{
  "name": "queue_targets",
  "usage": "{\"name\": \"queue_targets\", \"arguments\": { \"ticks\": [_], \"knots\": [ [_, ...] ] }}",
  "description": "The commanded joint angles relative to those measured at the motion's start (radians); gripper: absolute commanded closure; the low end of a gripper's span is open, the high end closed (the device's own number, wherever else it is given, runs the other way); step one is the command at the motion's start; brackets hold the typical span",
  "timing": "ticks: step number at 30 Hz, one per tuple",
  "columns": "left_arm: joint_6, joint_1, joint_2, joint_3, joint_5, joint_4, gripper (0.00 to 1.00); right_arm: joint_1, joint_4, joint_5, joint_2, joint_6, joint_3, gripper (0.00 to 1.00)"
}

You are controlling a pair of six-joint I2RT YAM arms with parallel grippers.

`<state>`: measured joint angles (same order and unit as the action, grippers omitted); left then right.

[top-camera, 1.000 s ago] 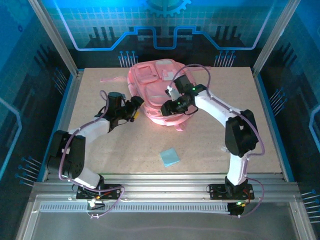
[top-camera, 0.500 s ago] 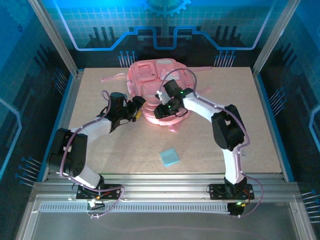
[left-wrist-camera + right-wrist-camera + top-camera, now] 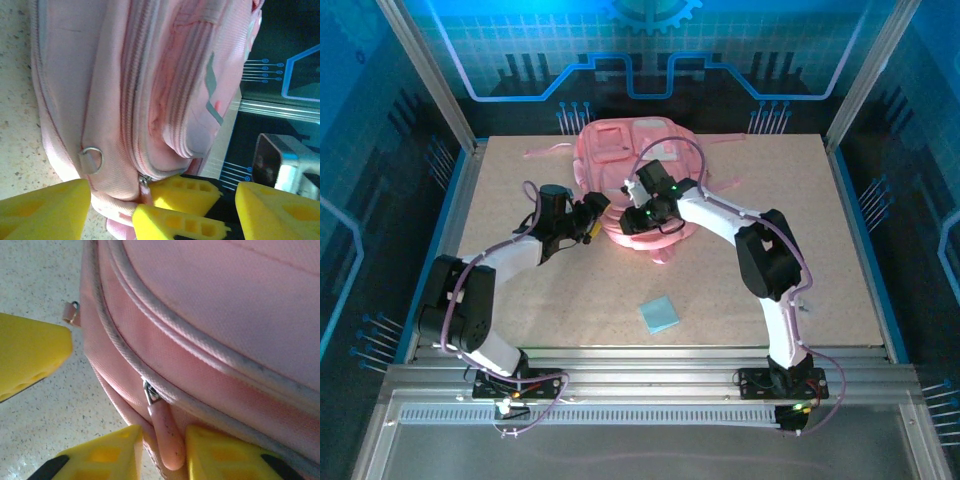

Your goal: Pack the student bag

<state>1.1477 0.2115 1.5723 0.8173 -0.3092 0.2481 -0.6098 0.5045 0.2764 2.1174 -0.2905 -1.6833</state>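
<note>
Now | right end effector [image 3: 164,450] closing on zipper pull [image 3: 161,422] of student bag [image 3: 620,150] | left end effector [image 3: 596,214] open alongside

No readable writing in any view.

The student bag [image 3: 616,150] carries no legible brand, label or number. The left wrist view shows only a small grey mark [image 3: 211,80] sewn on its pink fabric, a shape rather than letters. The blue back wall [image 3: 520,40] bears a gear outline [image 3: 657,10] and circuit-style lines, with no words or digits among them. The right wrist view shows no printing on the fabric.
</note>
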Motion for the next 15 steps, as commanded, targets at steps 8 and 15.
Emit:
{"name": "queue_targets", "arguments": {
  "ticks": [8,15],
  "knots": [
    [-0.013,-0.025,0.028,-0.029,-0.01,0.016,0.24,-0.001,-0.108,0.039,0.064,-0.117,-0.056,1.0],
    [-0.001,-0.035,-0.008,0.006,-0.035,-0.005,0.23,-0.002,-0.14,0.113,-0.033,-0.152,-0.012,1.0]
  ]
}}
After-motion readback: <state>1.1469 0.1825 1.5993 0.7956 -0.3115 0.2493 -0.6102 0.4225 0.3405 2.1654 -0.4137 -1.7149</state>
